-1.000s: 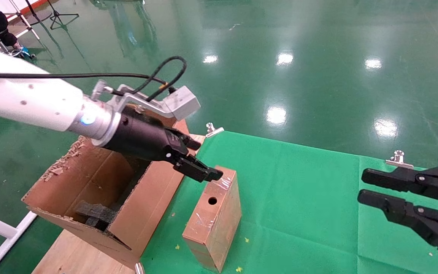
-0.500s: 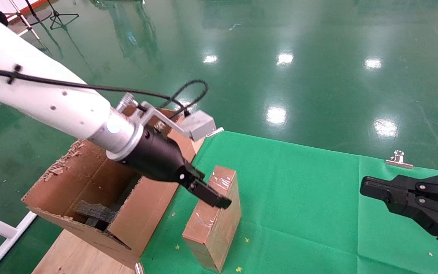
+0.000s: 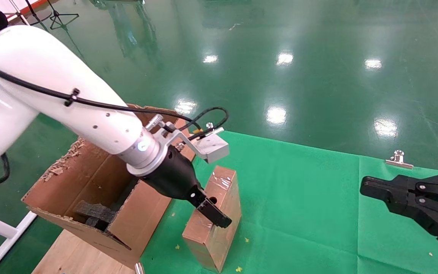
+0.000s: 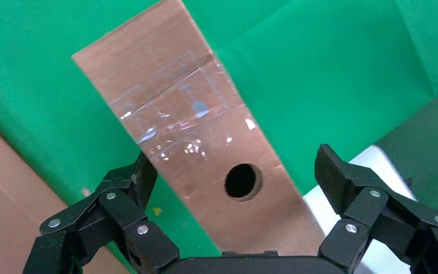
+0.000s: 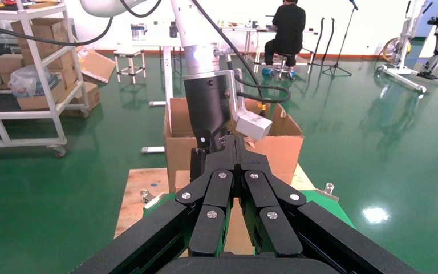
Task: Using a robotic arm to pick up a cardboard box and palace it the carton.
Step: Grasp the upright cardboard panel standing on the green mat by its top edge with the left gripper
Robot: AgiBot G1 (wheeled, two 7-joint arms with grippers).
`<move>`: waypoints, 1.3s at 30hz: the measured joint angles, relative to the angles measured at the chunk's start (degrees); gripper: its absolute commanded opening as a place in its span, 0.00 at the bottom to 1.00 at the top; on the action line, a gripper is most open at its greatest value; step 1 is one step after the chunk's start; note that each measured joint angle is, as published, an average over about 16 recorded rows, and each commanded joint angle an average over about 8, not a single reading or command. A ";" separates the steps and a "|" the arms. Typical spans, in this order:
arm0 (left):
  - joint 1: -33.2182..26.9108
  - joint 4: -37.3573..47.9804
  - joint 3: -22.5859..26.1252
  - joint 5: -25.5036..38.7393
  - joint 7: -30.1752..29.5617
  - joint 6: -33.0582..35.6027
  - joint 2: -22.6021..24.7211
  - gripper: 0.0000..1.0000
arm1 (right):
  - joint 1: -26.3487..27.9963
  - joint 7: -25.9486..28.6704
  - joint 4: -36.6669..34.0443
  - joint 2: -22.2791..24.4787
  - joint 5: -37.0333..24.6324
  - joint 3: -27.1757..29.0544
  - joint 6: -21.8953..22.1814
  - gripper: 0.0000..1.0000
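Cardboard box [image 3: 213,222] stands beside the carton [image 3: 101,190], straddled by the spread left pincer [image 4: 236,188], untouched.

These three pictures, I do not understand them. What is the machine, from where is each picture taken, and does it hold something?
The machine is a robot with two arms. The wide picture comes from a camera on its head, looking down at a table with a green cloth. The other two come from cameras on its wrists.

The white robotic arm is the robot's left. Its left gripper hangs open over a small cardboard box, one finger on each side. The left wrist picture shows this from above: the box's round hole and clear tape. Nothing is held yet.

Beside the box stands a large carton with ragged flaps and dark foam inside.

The black right gripper waits at the table's right, fingers shut and empty. Its wrist picture looks across at the other arm.
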 measured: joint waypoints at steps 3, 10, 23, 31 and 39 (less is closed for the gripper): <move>-0.26 -0.03 0.53 0.26 0.36 -0.37 0.32 1.00 | 0.00 0.00 0.00 0.00 0.00 0.00 0.00 0.72; -0.61 -0.08 0.96 0.53 1.00 -0.88 0.54 0.30 | -0.01 0.00 -0.01 0.00 0.01 0.00 0.01 1.00; -0.48 -0.09 0.78 0.49 0.77 -0.74 0.45 0.00 | -0.01 0.00 -0.01 0.01 0.01 0.00 0.01 1.00; -0.37 -0.08 0.67 0.41 0.64 -0.61 0.40 0.00 | -0.01 0.00 -0.01 0.01 0.01 0.00 0.01 1.00; -0.38 0.08 0.58 0.36 0.74 -0.61 0.41 0.00 | -0.01 0.00 -0.01 0.01 0.01 0.00 0.01 1.00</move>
